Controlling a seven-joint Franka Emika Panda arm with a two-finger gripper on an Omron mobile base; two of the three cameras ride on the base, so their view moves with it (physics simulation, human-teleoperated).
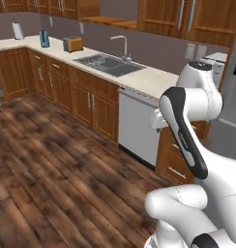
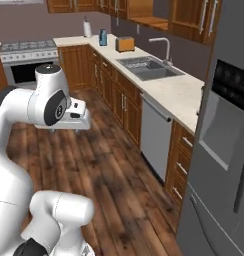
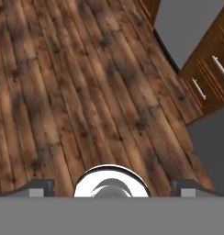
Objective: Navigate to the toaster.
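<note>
The toaster is a small orange-brown box with a grey top, standing far off on the counter's back left stretch, left of the sink; in the right base view the toaster sits beyond the sink near the corner. My arm is folded up above the wooden floor, well short of the toaster. In the hand view my gripper looks down at the floorboards, and its fingertips stand wide apart with nothing between them, so it is open.
A sink with a faucet is set in the counter, with a dishwasher below. A blue kettle-like appliance and a paper towel roll stand past the toaster. A stove is far left and a fridge is close on the right.
</note>
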